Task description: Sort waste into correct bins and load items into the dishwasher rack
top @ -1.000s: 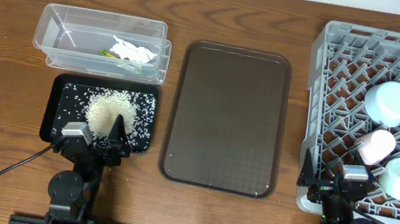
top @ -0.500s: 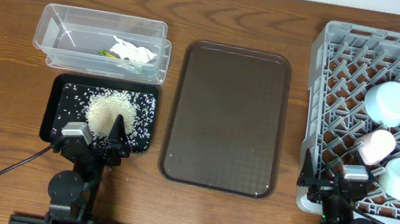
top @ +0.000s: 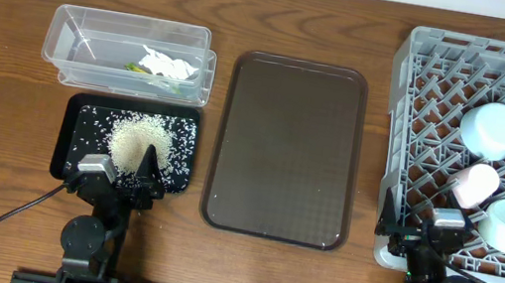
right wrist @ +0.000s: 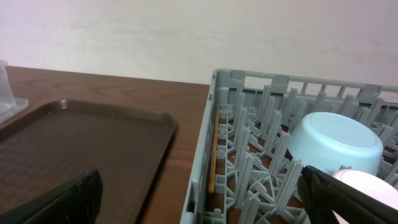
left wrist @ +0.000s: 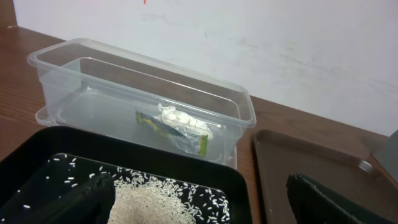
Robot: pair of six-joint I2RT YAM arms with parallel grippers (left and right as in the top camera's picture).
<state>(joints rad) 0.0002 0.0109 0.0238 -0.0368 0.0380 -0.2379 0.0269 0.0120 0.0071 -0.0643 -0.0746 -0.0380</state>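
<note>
**Left gripper (top: 122, 178) and right gripper (top: 418, 225) stood wide open, empty.**
Rice (top: 137, 139) lay in the black tray (top: 67, 139); tissue (top: 166, 64) and wrapper (top: 133, 67) lay in the clear tub (top: 66, 33); three bowls (top: 491, 129) and the cup (top: 475, 185) sat in the rack (top: 428, 108).

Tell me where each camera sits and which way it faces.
Overhead: above table, looking straight down; left end effector, right end effector at bottom edge.
Left wrist: low, facing clear tub beyond rice; own fingers in bottom corners.
Right wrist: low, facing rack and light-blue bowl; own fingers likewise.
Both wrist views share the brown tray.
</note>
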